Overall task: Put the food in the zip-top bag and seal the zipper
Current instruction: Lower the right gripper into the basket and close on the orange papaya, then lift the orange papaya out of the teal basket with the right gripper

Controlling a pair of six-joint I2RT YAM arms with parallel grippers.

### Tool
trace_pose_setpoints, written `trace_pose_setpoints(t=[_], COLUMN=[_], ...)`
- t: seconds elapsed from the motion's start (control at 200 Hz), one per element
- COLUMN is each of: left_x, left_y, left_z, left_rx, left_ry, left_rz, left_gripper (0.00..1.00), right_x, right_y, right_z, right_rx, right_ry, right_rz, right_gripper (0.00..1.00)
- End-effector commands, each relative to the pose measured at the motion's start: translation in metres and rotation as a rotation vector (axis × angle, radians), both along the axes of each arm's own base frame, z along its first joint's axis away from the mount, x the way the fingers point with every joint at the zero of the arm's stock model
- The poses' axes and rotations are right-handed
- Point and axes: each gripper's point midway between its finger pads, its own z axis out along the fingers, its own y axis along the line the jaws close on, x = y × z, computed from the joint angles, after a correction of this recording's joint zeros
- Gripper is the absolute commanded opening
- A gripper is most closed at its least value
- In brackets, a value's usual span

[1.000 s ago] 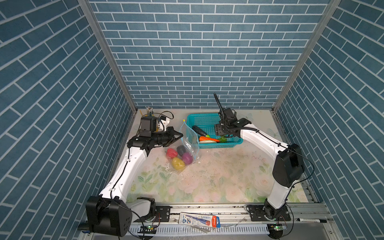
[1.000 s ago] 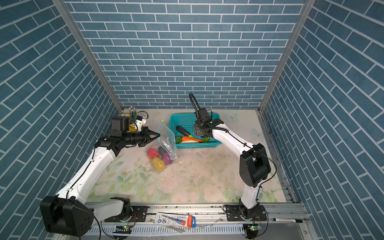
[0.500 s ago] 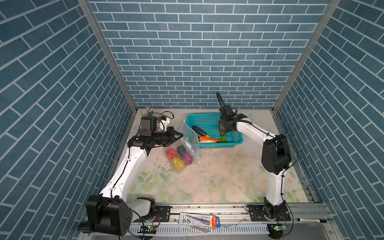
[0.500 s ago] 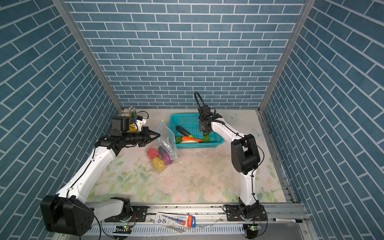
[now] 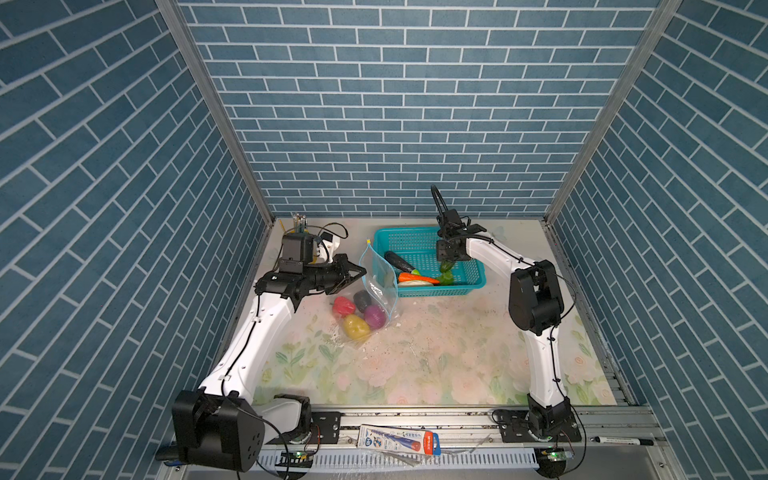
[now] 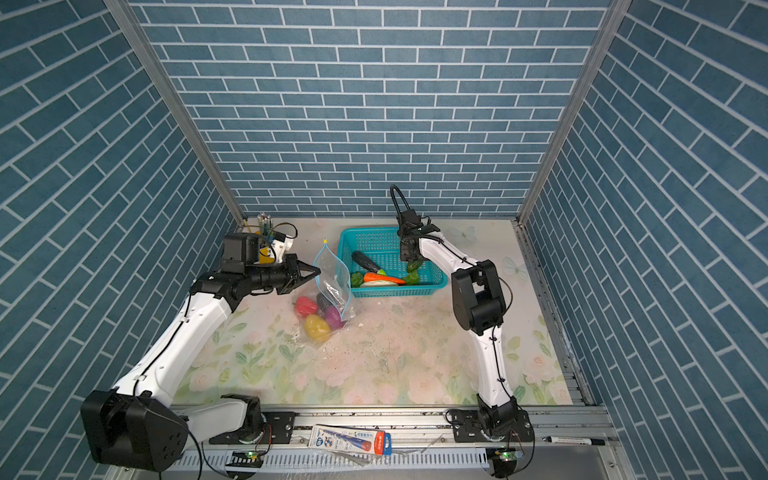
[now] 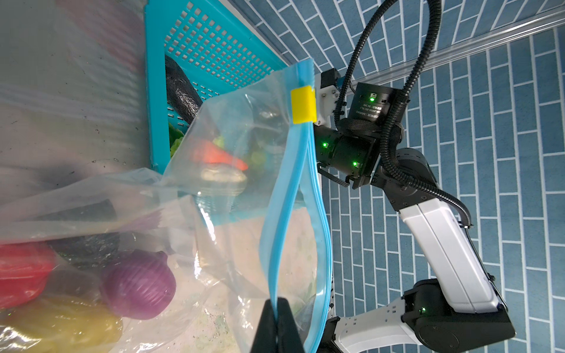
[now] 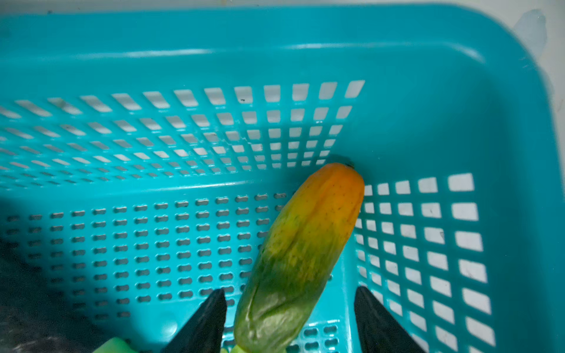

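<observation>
Step in hand, by my read: R arm picking next veg out of the basket while L arm held the bag mouth up. R gripper [image 8: 290,305] was wide open inside the teal basket [image 8: 275,33], jaws straddling a green-to-orange corn-like piece [image 8: 302,244]. There was a clear gap on one side and the other finger [image 8: 204,318] sat close to it, no squeeze visible. L gripper [image 7: 276,324] was pinched tight on one lip of the zipper [image 7: 293,189] of the zip-top bag [image 7: 232,146]. The mouth gaped just ahead of its tips, w/ the yellow slider tab [image 7: 302,105] at the strip's far end from them. To do it well, I'd judge: center the piece btwn the jaws before closing. Grip the thick green mid-body, not the tapered orange tip, since smooth plastic could squirt out. Lift clear of the basket wall, then drop it btwn the two blue lips. L shouldn't slacken or the mouth would likely collapse. Red pepper [image 5: 343,305], purple onion [image 5: 375,316], yellow potato [image 5: 355,326] + a dark piece [image 5: 362,299] lay in the bag below L gripper's tips. Carrot [image 5: 417,278] lay in the basket beside R gripper. Hard to tell: how far the corn-like piece ran back under R gripper (cut off at frame edge), and whether it lay flat or leaned on the wall. Top views were too small to judge R jaw contact.
</observation>
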Motion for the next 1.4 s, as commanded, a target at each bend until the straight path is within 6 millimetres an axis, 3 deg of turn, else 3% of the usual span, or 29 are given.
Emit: trace_pose_setpoints(t=[0.0,0.21,0.315,0.505,1.01,1.13,1.14,1.16,1.395], left_x=[0.002,0.002,0.002,0.003,0.003,0.002,0.002,0.002,0.004], left_y=[-0.002,-0.001,-0.001,-0.001,-0.001,-0.001,-0.001,-0.001,-0.001], left_z=[0.006,0.006,0.005,0.005,0.003,0.003,0.002,0.002,0.003], left_rx=[0.005,0.006,0.006,0.008,0.007,0.009,0.009,0.009,0.006], left_ry=[-0.016,-0.014,-0.011,-0.012,-0.008,-0.009,-0.009,-0.007,-0.013], left_rz=[-0.014,-0.012,-0.012,-0.009,-0.009,-0.010,-0.010,-0.009,-0.007], left_gripper=[0.00,0.00,0.00,0.00,0.00,0.00,0.00,0.00,0.00], right_x=[0.004,0.008,0.009,0.008,0.002,-0.001,0.000,0.000,-0.005], right_y=[-0.002,-0.003,-0.002,0.003,0.014,0.016,0.017,0.017,0.018], right_z=[-0.006,-0.018,-0.022,-0.021,0.005,0.002,0.014,0.019,0.034], right_rx=[0.024,0.038,0.061,0.127,0.259,0.272,0.284,0.289,0.313], right_ry=[0.034,0.059,0.071,0.090,0.057,0.067,0.045,0.035,0.017], right_rz=[-0.041,-0.049,-0.046,-0.033,-0.003,0.001,0.005,0.007,0.019], right_gripper=[0.69,0.68,0.55,0.43,0.36,0.36,0.36,0.36,0.36])
